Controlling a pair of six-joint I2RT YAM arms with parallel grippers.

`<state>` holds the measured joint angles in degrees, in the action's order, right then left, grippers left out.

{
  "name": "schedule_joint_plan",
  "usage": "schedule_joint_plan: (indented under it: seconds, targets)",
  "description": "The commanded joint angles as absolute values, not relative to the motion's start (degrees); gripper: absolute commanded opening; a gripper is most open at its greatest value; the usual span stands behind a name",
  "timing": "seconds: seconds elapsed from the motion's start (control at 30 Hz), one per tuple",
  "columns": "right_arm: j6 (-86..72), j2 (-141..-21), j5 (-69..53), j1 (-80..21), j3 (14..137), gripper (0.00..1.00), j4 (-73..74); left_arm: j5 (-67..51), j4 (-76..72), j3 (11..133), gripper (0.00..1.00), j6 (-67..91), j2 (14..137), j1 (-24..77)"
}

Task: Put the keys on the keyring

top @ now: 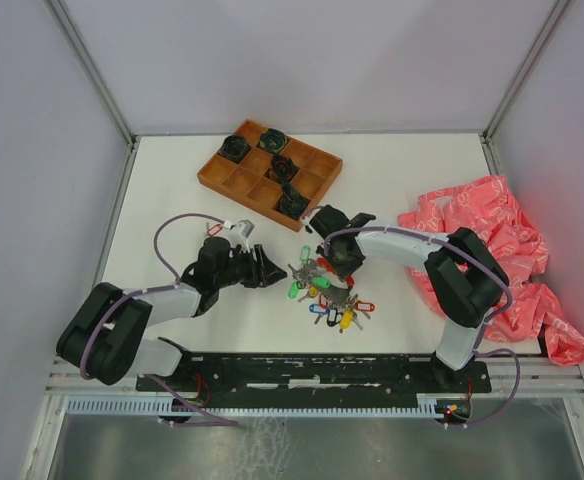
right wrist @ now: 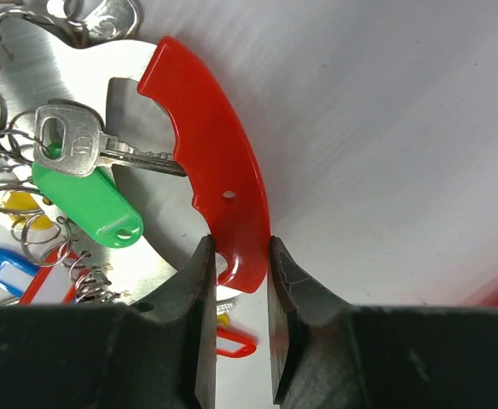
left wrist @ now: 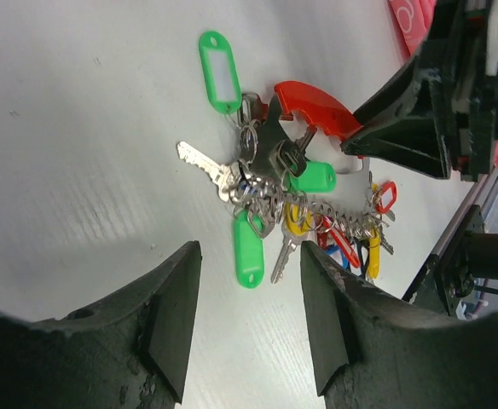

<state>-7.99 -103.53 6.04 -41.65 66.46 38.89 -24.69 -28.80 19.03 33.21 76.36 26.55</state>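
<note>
Black right gripper (right wrist: 236,256) nearly closed, pinching one end of red curved plastic keyring (right wrist: 206,145), toward near edge of white worktop (top: 172,180). Against it, heap of small metal keys (top: 327,295) with coloured plastic tags. Left gripper (left wrist: 249,256) half open, empty, beside heap.

Glossy red plastic keyring (right wrist: 223,162), metal keys (right wrist: 72,143)

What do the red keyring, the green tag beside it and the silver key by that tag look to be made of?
The red keyring looks like hard plastic: glossy, evenly coloured, with soft highlights and small moulded-looking holes. The green tag also seems to be plastic, smooth and semi-glossy. The key is evidently metal, silvery with a brushed sheen and bright reflections.
</note>
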Motion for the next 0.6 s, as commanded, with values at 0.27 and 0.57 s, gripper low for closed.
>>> schedule_joint_plan:
  seconds: [0.27, 0.57]
  targets:
    - [2.0, -91.9, 21.0, -49.0, 67.2, 0.07, 31.1, -35.3, -34.8, 25.6, 0.58, 33.6, 83.8, 22.6]
    - [9.7, -86.9, 22.8, -53.3, 64.0, 0.07, 24.3, -39.4, -32.2, 30.6, 0.6, 26.0, 83.5, 21.6]
